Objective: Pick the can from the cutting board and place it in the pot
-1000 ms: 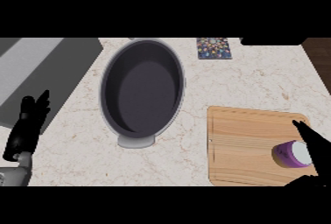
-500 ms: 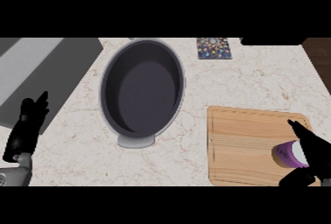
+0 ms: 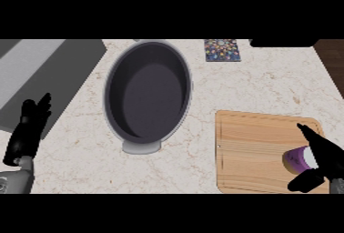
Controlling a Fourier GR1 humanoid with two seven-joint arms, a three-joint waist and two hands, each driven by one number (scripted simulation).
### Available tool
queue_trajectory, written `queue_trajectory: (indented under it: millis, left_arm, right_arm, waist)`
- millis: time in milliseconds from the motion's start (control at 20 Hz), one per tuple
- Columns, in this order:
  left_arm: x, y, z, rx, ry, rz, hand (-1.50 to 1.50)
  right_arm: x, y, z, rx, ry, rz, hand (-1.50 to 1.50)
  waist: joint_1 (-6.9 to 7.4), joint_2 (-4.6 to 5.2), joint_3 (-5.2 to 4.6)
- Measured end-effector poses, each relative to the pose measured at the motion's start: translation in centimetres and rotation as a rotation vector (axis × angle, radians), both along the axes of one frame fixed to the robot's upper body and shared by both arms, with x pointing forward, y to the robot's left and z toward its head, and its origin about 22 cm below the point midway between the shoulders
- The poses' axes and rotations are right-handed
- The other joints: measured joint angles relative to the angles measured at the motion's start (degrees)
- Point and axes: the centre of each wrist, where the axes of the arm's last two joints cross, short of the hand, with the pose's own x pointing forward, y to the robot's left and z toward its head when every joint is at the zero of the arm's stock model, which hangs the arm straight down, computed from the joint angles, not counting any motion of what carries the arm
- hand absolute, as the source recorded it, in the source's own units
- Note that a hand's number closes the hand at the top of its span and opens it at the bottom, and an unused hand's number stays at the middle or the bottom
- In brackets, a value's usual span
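Purple and white, the can (image 3: 297,159) stands on the wooden cutting board (image 3: 255,145), near that board's right edge and towards its lower corner. The right hand (image 3: 322,157) reaches round it from the right side, still open: its fingers (image 3: 310,135) lie along the can's upper right flank and the thumb (image 3: 306,181) curls under the can's lower edge, so the can sits between them and part of it is hidden. The can's base appears to rest on the board, though the hand covers too much to be sure.

Left of the cutting board, and apart from it, lies the dark grey oval pot (image 3: 148,95), its long axis running up and down the view, with a small pale handle tab at its lower end. Nothing shows inside it.

Well to the pot's left, the left hand (image 3: 30,129) rests at the view's left edge over the pale marbled worktop (image 3: 255,86), fingers straight and relaxed, holding nothing. A grey slab (image 3: 47,68) lies up and left of the pot. Up and right of the pot, near the worktop's far edge, lies a small patterned square tile (image 3: 222,49).
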Motion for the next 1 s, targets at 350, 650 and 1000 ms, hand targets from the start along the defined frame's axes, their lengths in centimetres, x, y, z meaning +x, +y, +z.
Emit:
queue_trajectory:
  millis: [350, 650, 1000]
  left_arm:
    - [-0.1, 0.1, -0.2, 0.004, 0.006, 0.004, 0.00]
    - [-0.6, 0.2, 0.0, 0.001, 0.001, 0.003, 0.00]
    - [-1.1, 0.0, 0.0, -0.008, 0.007, 0.005, 0.00]
  right_arm:
    - [0.3, -1.3, -1.4, 0.006, 0.000, 0.000, 1.50]
    - [0.2, -1.4, -2.2, -0.021, -0.061, 0.058, 1.50]
    - [0.2, -0.5, -1.6, -0.121, -0.144, 0.110, 1.50]
  waist:
    - [0.03, -0.11, -0.21]
    - [0.03, -0.21, -0.32]
    - [0.02, -0.06, -0.07]
